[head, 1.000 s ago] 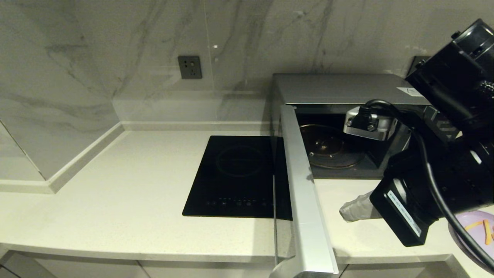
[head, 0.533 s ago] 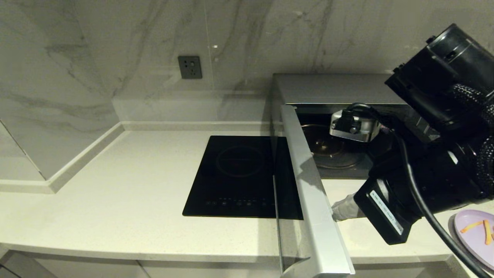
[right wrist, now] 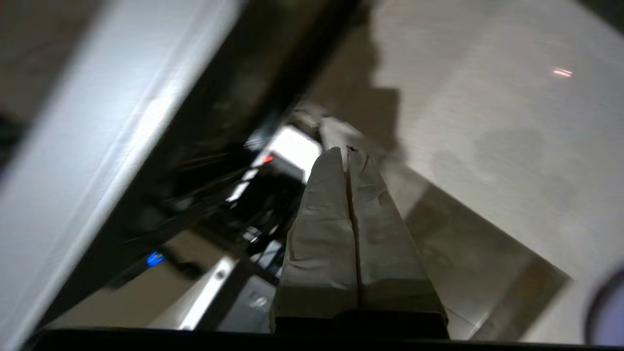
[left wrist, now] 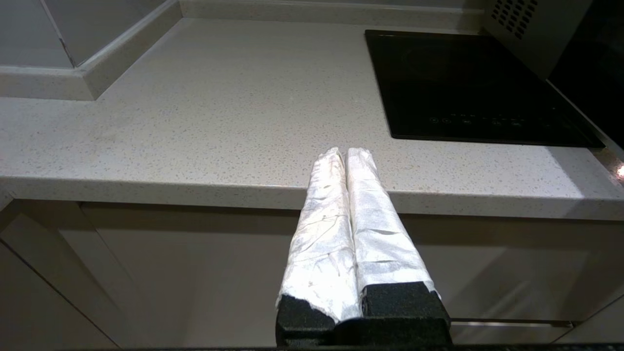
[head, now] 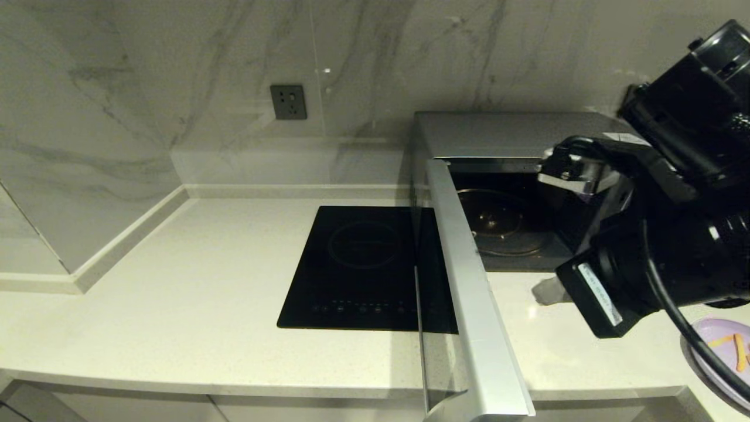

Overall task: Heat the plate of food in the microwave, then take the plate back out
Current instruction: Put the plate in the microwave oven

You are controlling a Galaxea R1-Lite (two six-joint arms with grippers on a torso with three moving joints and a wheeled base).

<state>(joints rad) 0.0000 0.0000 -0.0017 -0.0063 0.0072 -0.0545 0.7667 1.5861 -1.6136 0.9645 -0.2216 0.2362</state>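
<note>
The silver microwave [head: 515, 132] stands at the back right with its door [head: 463, 275] swung wide open toward me. Its glass turntable [head: 501, 223] is bare. The lilac plate of food [head: 723, 351] lies on the counter at the far right front, partly behind my right arm's cable. My right gripper [head: 548, 291] [right wrist: 347, 150] is shut on nothing. It hovers low over the counter in front of the microwave's opening, a little to the right of the door. My left gripper [left wrist: 347, 152] is shut and parked at the counter's front edge, outside the head view.
A flat black induction cooktop [head: 363, 264] [left wrist: 468, 83] lies left of the open door, which overhangs its right side. A wall socket [head: 288, 102] sits on the marble wall behind. Pale counter [head: 193, 293] stretches to the left, up to a corner ledge.
My right gripper went left against the door's inner face, and the door swung back a little. The gripper has since drawn back to the right, away from the door.
</note>
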